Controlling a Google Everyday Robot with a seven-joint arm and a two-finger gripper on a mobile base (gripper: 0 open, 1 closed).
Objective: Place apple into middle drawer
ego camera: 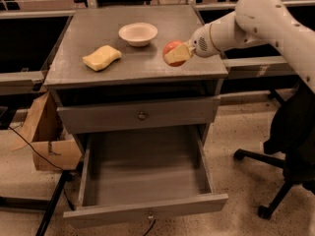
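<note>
- While you look through the one camera view, the end effector point(173, 53) is at the right front part of the bench point(93, 31), closed around the apple point(170, 46) – one pale finger point(178, 56) lies across the fruit's near side.
- You see the apple red above that finger, over the bench top near its right front corner; whether it touches the surface you cannot tell.
- Your white arm point(256, 16) comes in from the upper right and slopes down to the fruit.
- You have the middle drawer point(147, 211) pulled well out below, its grey floor bare and its front towards the camera.
- Above it the upper drawer front point(108, 118) is closed, with a round knob point(142, 115) at its centre.
- Farther back on the bench stands a pale bowl point(138, 33); a yellow sponge point(102, 57) lies to the left – both well apart from the apple.
- Left of the bench a cardboard box point(47, 144) sits on the floor, and a dark office chair point(290, 146) stands at the right.
</note>
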